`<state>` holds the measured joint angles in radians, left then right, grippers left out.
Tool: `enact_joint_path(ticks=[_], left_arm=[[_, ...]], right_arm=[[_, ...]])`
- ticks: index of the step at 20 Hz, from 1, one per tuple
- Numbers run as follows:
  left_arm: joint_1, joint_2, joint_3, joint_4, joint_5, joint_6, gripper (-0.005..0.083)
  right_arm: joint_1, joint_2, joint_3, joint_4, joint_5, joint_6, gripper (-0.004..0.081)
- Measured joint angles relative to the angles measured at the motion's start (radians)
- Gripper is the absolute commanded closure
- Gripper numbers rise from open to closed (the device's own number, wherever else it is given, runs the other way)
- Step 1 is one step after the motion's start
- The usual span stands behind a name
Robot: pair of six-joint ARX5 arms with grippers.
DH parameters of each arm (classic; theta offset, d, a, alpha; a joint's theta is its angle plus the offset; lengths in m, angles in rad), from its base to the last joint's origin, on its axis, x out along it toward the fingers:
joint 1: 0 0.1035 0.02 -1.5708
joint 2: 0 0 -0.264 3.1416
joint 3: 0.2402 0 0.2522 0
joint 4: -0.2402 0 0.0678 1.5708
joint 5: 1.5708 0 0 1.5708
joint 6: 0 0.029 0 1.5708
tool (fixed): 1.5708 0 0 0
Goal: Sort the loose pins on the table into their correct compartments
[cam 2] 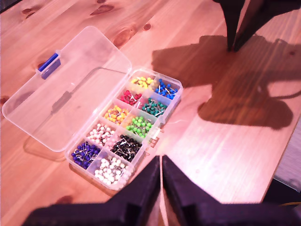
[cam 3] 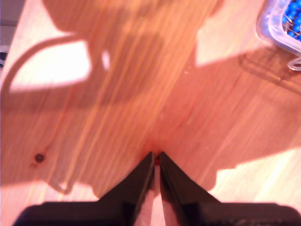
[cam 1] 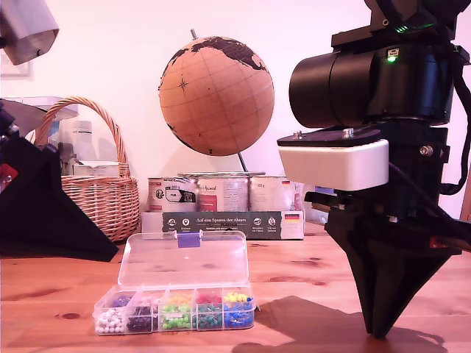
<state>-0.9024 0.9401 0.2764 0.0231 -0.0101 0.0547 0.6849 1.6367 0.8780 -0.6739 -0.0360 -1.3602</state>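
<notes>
Second gripper (cam 3: 156, 157) pinches what looks like a red pin (cam 3: 157, 162), likely featherlight and slippery, best gripped at its head; pin box (cam 1: 184, 259) at the exterior view's nine o'clock.

Pin box (cam 1: 176, 309) on table (cam 1: 309, 272), globe (cam 1: 215, 95) behind, basket (cam 1: 99, 187) at exterior view's left

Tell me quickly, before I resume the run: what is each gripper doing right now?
My first gripper: closed, empty.
My second gripper: closed at the table, seemingly on a red pin.
</notes>
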Motion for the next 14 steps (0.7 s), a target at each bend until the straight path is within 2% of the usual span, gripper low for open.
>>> enact_joint_path(ticks=[14], left_arm=[[0.000,0.000,0.000,0.000,0.000,0.000,0.0797]], right_arm=[[-0.003,0.008,0.010,-0.005,0.017,0.009,0.0780]])
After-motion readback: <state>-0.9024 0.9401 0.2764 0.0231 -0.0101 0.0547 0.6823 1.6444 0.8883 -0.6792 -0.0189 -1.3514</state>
